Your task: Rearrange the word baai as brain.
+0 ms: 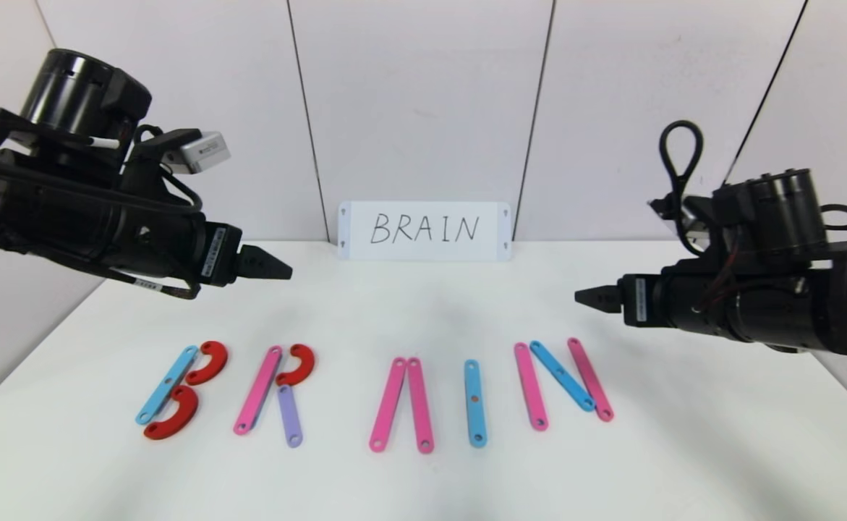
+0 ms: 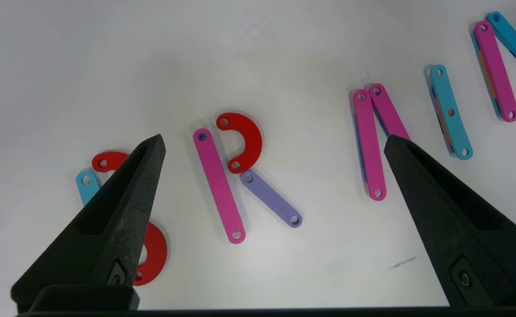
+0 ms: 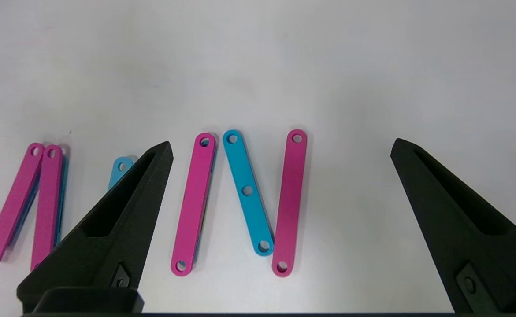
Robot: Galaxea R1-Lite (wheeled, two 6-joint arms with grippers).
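Flat holed strips and red curves spell the word [image 1: 376,394] BRAIN along the worktop's [image 1: 683,463] front; left gripper [image 1: 267,264] and right gripper [image 1: 589,297] hover spread, empty.

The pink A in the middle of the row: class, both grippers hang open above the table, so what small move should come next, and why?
Probably none on the table: hold the left gripper and right gripper back, empty. The strips already match the card; the A only lacks a crossbar, and no spare piece shows.
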